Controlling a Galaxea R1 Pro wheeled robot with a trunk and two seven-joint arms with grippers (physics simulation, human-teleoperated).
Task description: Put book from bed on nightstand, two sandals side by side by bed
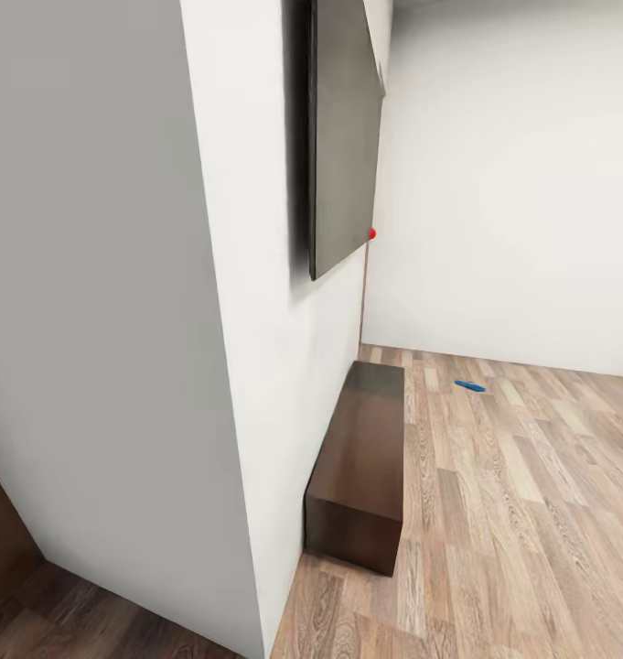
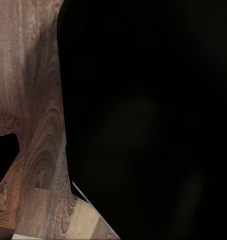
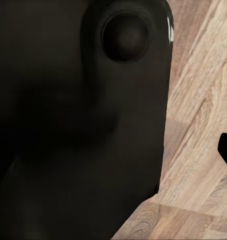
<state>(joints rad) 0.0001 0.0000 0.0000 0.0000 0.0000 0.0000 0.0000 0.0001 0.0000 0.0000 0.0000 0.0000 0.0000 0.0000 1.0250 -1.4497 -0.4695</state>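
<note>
Both grippers escape us: our wrist cameras look onto black robot bodywork with wood-plank floor (image 3: 198, 150) beside it, so we cannot tell whether the fingers are spread or pressed together. From our head camera we see one blue sandal (image 1: 469, 386) lying flat on the light floor, well apart from the long dark bench (image 1: 361, 467) that stands against the white wall (image 1: 256, 366). Above the bench hangs a dark flat screen (image 1: 343, 128).
</note>
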